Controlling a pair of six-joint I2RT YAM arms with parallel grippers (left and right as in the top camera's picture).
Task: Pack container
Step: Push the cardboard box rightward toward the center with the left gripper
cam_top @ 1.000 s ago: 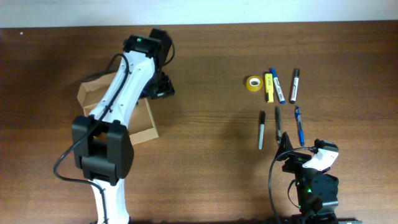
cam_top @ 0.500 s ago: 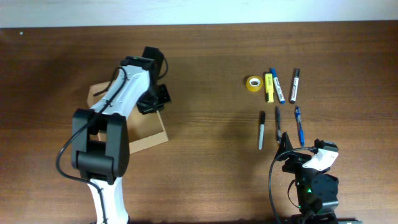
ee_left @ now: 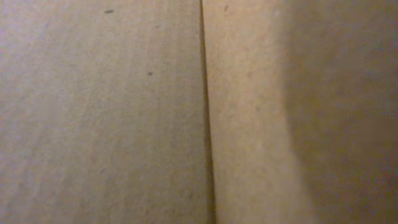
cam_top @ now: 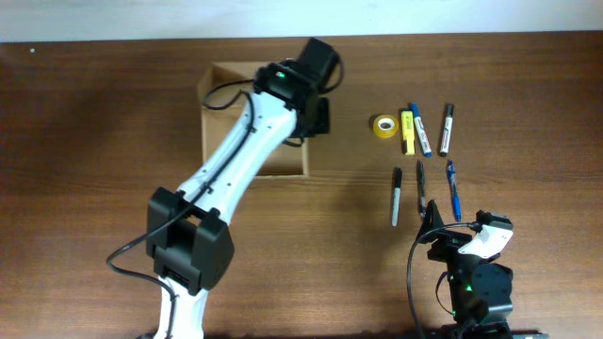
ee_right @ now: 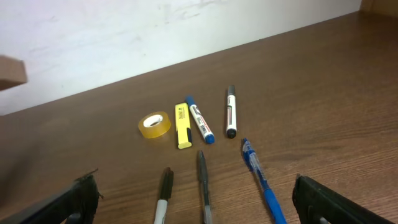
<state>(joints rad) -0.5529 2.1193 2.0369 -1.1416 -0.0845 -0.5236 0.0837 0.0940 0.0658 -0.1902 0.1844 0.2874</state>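
Holding the container [cam_top: 221, 94] by one side wall, left pincer [cam_top: 316, 115] clamped shut on it. Right pincer [ee_right: 194, 186] gapes wide, pens [ee_right: 203, 171] just ahead. My worry: that one-wall pinch lets the box swivel or buckle if I drag it.

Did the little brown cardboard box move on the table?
Yes. The small tan cardboard box has been lifted and carried right and toward the table's far edge, ending closer to the yellow tape roll, which stayed put.
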